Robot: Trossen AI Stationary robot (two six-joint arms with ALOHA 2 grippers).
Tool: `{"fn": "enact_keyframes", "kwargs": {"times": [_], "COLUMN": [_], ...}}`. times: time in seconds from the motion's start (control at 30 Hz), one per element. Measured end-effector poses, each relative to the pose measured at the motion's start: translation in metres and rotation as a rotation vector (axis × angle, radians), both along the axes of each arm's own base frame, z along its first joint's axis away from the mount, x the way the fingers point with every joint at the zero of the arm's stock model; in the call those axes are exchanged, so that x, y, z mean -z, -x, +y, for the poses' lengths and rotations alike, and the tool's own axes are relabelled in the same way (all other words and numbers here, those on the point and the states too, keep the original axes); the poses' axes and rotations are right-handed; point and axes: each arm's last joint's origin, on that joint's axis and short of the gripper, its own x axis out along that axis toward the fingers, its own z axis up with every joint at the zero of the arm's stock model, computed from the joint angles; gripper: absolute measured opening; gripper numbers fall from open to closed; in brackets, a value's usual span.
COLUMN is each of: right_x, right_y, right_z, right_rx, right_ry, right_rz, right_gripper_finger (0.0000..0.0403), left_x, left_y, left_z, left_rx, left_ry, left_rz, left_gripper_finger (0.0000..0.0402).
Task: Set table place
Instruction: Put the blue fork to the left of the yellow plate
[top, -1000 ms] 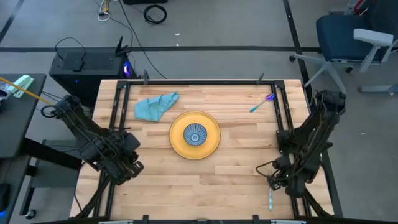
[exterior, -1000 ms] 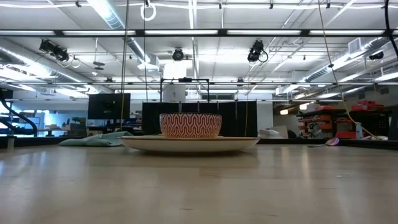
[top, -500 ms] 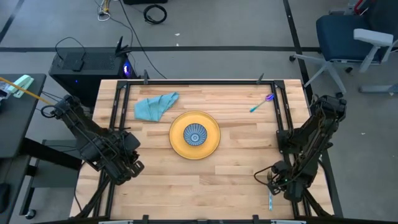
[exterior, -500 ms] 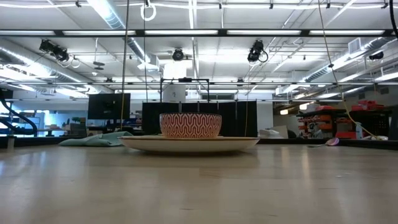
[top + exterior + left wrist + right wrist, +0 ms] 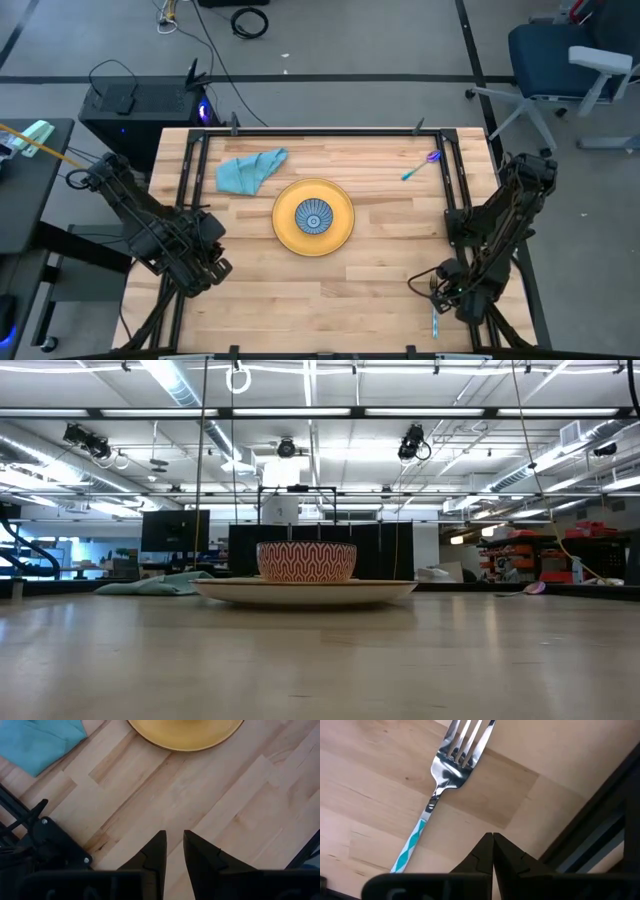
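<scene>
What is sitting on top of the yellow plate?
A bowl sits at the centre of the yellow plate: blue inside, red-and-white patterned outside. It looks empty from above. The plate surface under the bowl is hidden.

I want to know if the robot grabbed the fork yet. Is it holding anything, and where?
No, nothing is held. The right gripper is shut and empty above the table beside the fork. The left gripper holds nothing either.

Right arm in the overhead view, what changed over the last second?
The right arm drew back slightly toward the near table edge, its shut pincer empty beside the fork. Left pincer, plate, bowl, cloth and spoon stayed put.
</scene>
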Motion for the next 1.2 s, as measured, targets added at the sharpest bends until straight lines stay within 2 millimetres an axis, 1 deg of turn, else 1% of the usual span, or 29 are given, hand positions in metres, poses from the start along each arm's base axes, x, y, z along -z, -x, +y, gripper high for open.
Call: {"fn": "enact_keyframes", "kwargs": {"times": [0.13,0.3,0.33,0.37,0.43,0.5,0.67,0.87,1.07,1.2], "right_x": [0.004,0.004,0.004,0.004,0.004,0.002,0.003,0.002,0.002,0.001], "right_y": [-0.003,-0.005,-0.005,-0.005,-0.011,-0.015,-0.028,-0.034,-0.034,-0.037], "right_z": [-0.003,-0.003,-0.003,-0.003,-0.003,-0.002,-0.011,-0.018,-0.015,-0.011], "right_rx": [-0.031,-0.091,-0.11,-0.167,-0.211,-0.266,-0.373,-0.468,-0.551,-0.668], "right_ry": [0.039,0.025,0.02,0.03,0.045,0.03,0.024,0.007,-0.035,-0.058], "right_rz": [0.02,0.012,0.012,-0.009,-0.079,-0.105,-0.084,-0.057,-0.062,-0.118], "right_gripper_finger": [0.0017,0.0016,0.0016,0.0017,0.0017,0.0017,0.0017,0.0017,0.0017,0.0017], "left_x": [0.0,-0.001,-0.001,-0.001,-0.001,-0.001,-0.001,-0.001,-0.001,-0.001], "left_y": [-0.001,-0.001,-0.001,-0.001,-0.001,-0.001,-0.002,-0.003,-0.003,-0.003], "left_z": [0.001,0.001,0.001,0.001,0.001,0.001,0.001,-0.001,-0.001,-0.001], "left_rx": [-0.004,0.005,0.006,0.006,0.007,0.006,0.006,0.005,0.006,0.006], "left_ry": [-0.026,-0.043,-0.044,-0.045,-0.044,-0.044,-0.034,-0.021,-0.016,-0.016], "left_rz": [-0.027,-0.036,-0.035,-0.035,-0.035,-0.035,-0.045,-0.057,-0.061,-0.062], "left_gripper_finger": [0.0077,0.0079,0.0078,0.0077,0.0074,0.0072,0.0074,0.0079,0.008,0.008]}}
